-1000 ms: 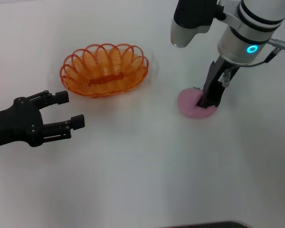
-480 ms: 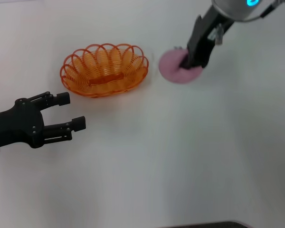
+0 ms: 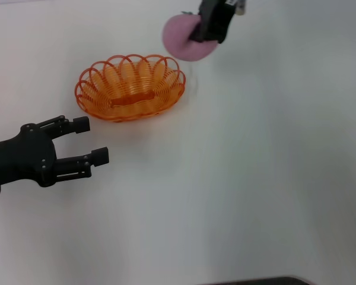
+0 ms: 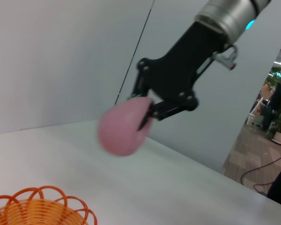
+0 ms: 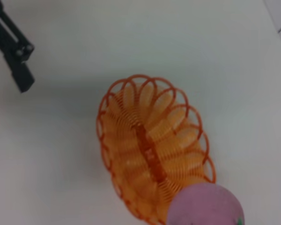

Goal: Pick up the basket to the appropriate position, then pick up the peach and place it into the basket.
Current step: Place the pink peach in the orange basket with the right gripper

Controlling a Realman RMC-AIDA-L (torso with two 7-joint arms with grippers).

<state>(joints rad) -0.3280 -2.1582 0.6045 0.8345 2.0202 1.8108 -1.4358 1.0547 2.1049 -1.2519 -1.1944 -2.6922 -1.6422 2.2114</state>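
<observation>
The left hand [image 3: 86, 141] hovers low over the white surface [image 3: 237, 196] near the front-left of the basket [image 3: 130, 87], its fingers spread and empty; it does not block the drop. The basket sits upright, with nothing in it. The right hand [image 3: 210, 27], clamped on the peach [image 3: 187, 37], holds it aloft just beyond the basket's right end, so letting go here would likely glance it off the looped rim and send it rolling away.
</observation>
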